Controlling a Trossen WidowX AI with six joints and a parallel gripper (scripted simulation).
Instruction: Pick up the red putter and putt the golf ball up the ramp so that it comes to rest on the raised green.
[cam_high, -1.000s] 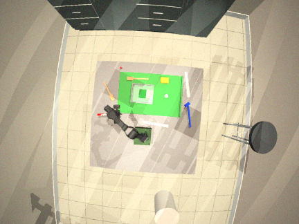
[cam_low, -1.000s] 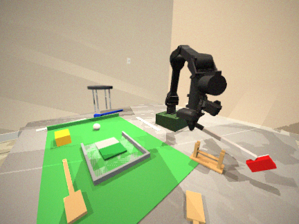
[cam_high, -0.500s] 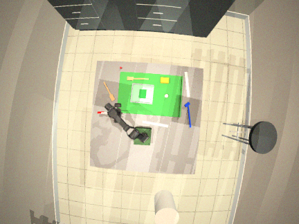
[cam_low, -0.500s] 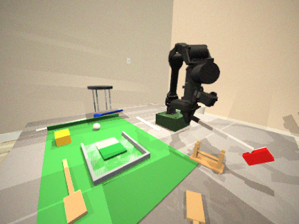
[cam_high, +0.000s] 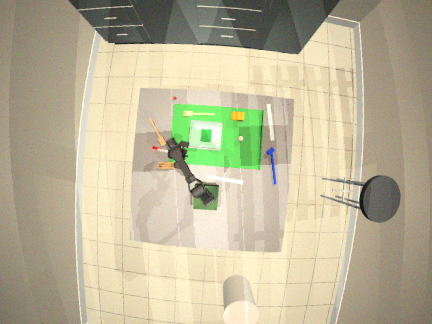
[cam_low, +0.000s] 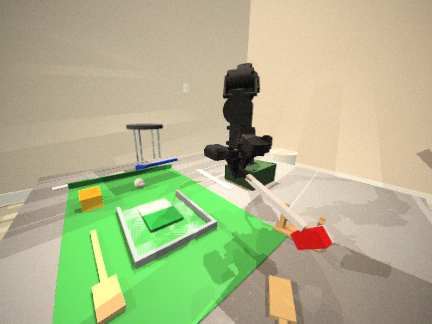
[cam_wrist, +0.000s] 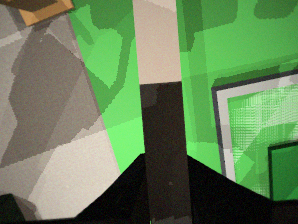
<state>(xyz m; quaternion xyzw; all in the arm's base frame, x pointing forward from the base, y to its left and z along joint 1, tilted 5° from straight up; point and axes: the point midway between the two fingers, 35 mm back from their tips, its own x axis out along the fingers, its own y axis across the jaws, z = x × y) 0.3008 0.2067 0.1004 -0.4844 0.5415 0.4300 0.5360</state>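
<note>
One red putter (cam_low: 280, 207) is what we are gripping: our gripper (cam_low: 243, 167) is pinching the dark grip end of its shaft, and in the wrist view that shaft (cam_wrist: 159, 100) is running straight up from between our fingers, dark near us and pale beyond. In the exterior view the putter is slanting down and away from us, its red head (cam_low: 311, 237) hanging over the grey mat (cam_low: 370, 240), just past the edge of the green turf (cam_low: 175, 280) and near the wooden stand (cam_low: 286, 226). The golf ball (cam_low: 139, 183) is sitting on the turf on the far side of the framed raised green (cam_low: 160, 215), well apart from the putter head. An orange block (cam_low: 91, 198) is resting on the turf near the ball, and a tan wooden putter (cam_low: 104, 280) is lying on the turf beside the frame. A blue putter (cam_high: 272, 165) is lying on the mat beyond the turf's edge, with a white bar (cam_high: 270, 121) just beside it.
</note>
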